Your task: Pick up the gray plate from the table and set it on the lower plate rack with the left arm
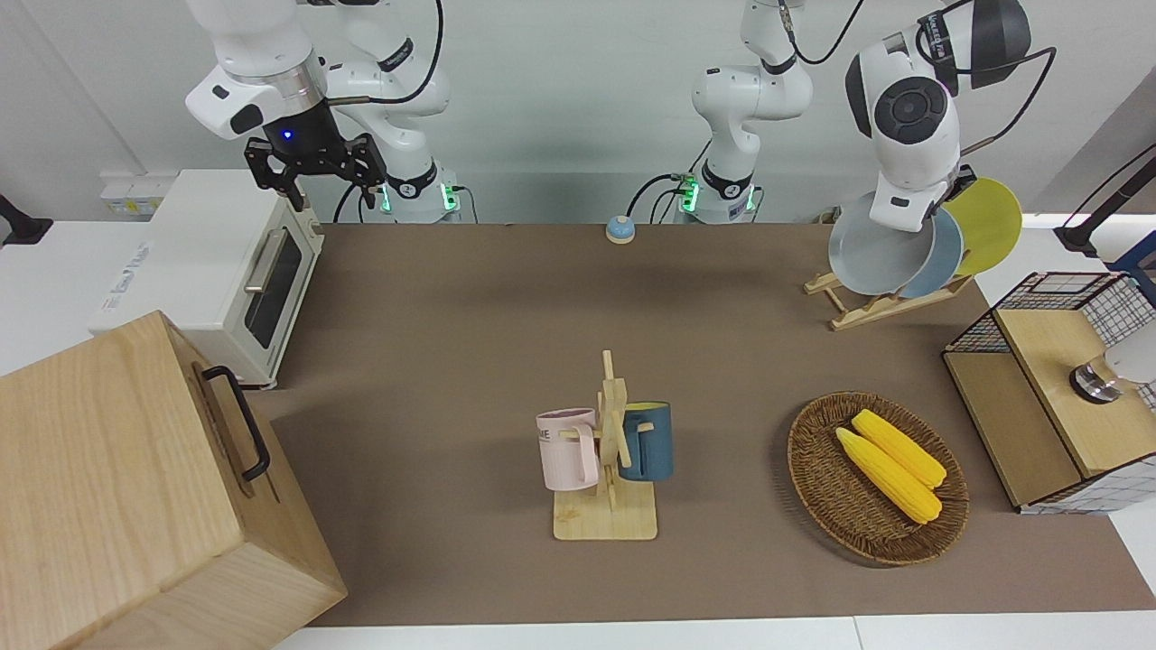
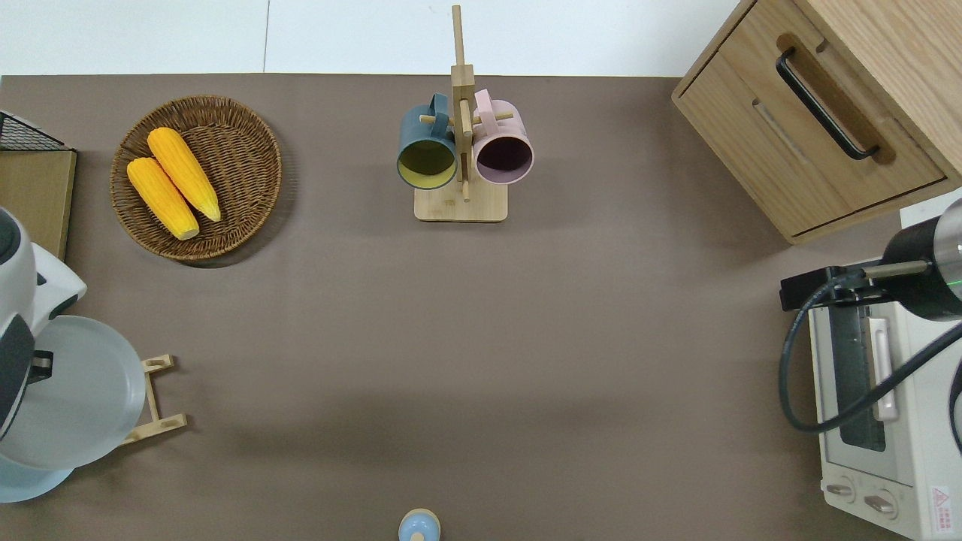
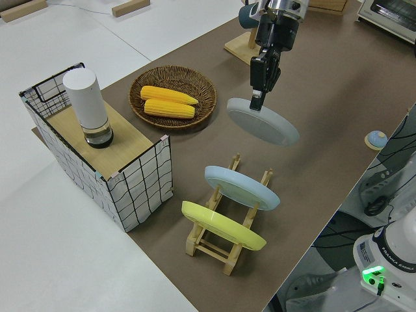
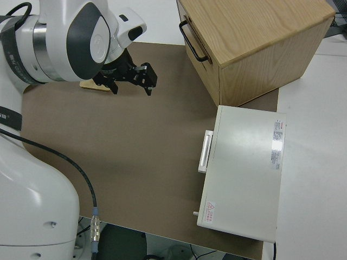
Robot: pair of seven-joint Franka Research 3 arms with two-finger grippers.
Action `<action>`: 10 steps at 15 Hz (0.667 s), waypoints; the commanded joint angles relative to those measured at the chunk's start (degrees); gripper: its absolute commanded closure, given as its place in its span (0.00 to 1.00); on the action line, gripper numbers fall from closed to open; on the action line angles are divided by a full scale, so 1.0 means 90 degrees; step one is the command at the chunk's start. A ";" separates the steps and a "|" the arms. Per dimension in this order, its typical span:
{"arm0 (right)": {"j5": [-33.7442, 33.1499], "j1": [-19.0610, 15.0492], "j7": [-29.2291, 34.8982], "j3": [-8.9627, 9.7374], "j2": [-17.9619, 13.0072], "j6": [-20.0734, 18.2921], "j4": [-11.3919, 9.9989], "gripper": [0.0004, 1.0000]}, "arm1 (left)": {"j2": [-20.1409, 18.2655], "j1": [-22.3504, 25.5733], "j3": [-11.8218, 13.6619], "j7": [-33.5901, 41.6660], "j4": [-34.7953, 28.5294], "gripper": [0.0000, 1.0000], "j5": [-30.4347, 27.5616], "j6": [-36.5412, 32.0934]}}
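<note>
**A:** Where are we on the plate job?

**B:** Past the pick, I judge. I've got the gray plate [image 3: 263,121] off the table [image 1: 506,316] and up in the air, pinched by its rim in the left gripper [image 3: 258,97]. The fingers are closed on the edge and the plate hangs below them, tilted.

**A:** Over the rack yet?

**B:** Over its end, from what I see. In the overhead view the plate covers most of the rack [image 2: 156,398]; only the ends of its two rails stick out from under it. The side view shows the plate clear of the rack, not touching it or the pegs.

**A:** What's already in the rack?

**B:** Two plates, both leaning in slots: a blue plate [image 3: 241,186] and a yellow plate [image 3: 222,225]. In the front view the gray plate sits just beside the blue one, on the side away from the yellow. I take the free slot there as the target.

**A:** So what's left?

**B:** The placing itself. I'd need to bring the plate down, match its tilt to the slot, seat its lower edge between the pegs, then let go and back out. The risk I see is bumping the blue plate on the way in.

**A:** And the right arm?

**B:** Parked. The right gripper [image 4: 130,76] has its fingers spread and holds nothing.
</note>
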 commanded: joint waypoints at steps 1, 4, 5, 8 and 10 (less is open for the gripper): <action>0.0121 -0.0158 0.0059 0.0114 -0.0014 -0.0097 0.0046 0.01 | -0.0045 -0.0116 0.0001 0.0050 0.0042 1.00 0.0576 -0.0390; 0.0121 -0.0158 0.0059 0.0114 -0.0014 -0.0097 0.0046 0.01 | -0.0113 -0.0116 0.0001 -0.0008 -0.0006 1.00 0.0840 -0.0449; 0.0121 -0.0158 0.0059 0.0114 -0.0014 -0.0097 0.0046 0.01 | -0.0133 -0.0126 0.0001 -0.0067 -0.0055 1.00 0.0986 -0.0449; 0.0121 -0.0158 0.0059 0.0114 -0.0014 -0.0097 0.0046 0.01 | -0.0123 -0.0194 0.0001 -0.0602 -0.0260 1.00 0.1192 -0.0449; 0.0121 -0.0158 0.0059 0.0114 -0.0014 -0.0097 0.0046 0.01 | -0.0084 -0.0253 -0.0067 -0.1119 -0.0455 1.00 0.1202 -0.0439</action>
